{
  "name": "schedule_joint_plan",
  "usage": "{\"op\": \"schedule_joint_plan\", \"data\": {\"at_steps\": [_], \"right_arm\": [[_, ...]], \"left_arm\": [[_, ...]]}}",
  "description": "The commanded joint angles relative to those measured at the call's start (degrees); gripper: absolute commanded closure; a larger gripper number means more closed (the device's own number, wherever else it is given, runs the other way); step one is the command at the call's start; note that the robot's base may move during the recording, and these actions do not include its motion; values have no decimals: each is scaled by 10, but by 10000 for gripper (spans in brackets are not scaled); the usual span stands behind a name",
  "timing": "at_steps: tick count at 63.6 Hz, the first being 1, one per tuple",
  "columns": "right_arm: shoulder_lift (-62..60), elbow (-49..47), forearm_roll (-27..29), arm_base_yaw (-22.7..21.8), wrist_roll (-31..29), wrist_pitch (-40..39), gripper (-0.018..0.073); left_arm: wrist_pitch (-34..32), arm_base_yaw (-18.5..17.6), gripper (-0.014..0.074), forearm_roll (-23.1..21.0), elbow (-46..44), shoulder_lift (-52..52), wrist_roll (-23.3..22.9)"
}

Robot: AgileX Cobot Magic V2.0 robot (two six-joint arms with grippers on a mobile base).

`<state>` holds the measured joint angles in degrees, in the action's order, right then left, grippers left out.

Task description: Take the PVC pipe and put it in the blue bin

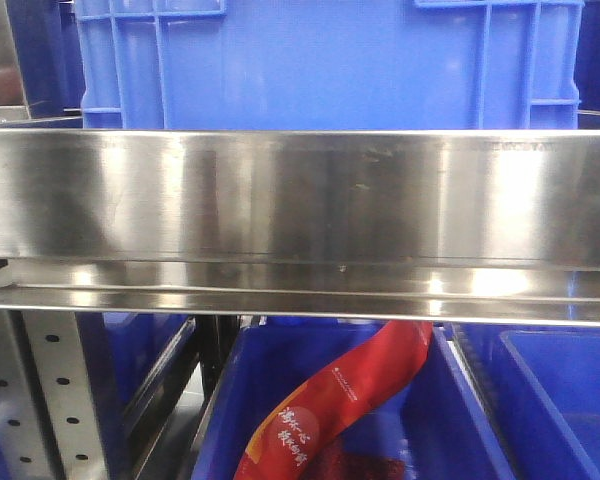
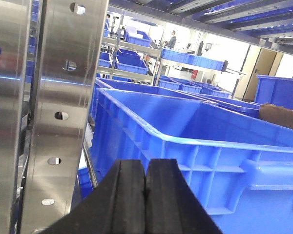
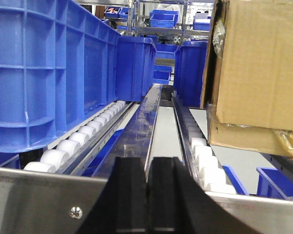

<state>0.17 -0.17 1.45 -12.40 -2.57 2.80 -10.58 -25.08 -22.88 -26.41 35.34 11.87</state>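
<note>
Left gripper (image 2: 145,195) closed, black pads touching; right gripper (image 3: 148,195) apparently closed on nothing; ribbed blue bin (image 2: 195,141) beside perforated steel post (image 2: 63,117); cardboard box (image 3: 256,68) on white rollers (image 3: 205,165).

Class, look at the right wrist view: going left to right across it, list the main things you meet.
Large blue plastic crate → row of white rollers → shiny central metal rail → second row of white rollers → brown cardboard box.

White Chinese characters, too blurred to read, on the red packet (image 1: 335,400) in a lower bin.
</note>
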Motion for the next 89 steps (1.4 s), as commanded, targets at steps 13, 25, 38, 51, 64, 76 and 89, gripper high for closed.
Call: {"op": "schedule_joint_plan", "data": {"at_steps": [13, 25, 38, 51, 64, 76, 89], "right_arm": [[-2, 2, -5, -3, 2, -4, 727], [-2, 2, -5, -3, 2, -4, 727], [-2, 2, -5, -3, 2, -4, 727], [-2, 2, -5, -3, 2, -4, 727], [-2, 2, -5, -3, 2, -4, 727], [-2, 2, -5, -3, 2, -3, 727], [-2, 2, -5, -3, 2, -3, 727]], "left_arm": [[-65, 6, 707, -2, 70, -51, -3], [-55, 27, 707, 8, 167, -135, -3], [33, 95, 707, 143, 223, -237, -3], [57, 188, 707, 145, 258, -319, -42], [91, 243, 707, 255, 264, -353, -184], [86, 224, 707, 283, 264, -353, -184], [87, 205, 707, 266, 264, -353, -184]]}}
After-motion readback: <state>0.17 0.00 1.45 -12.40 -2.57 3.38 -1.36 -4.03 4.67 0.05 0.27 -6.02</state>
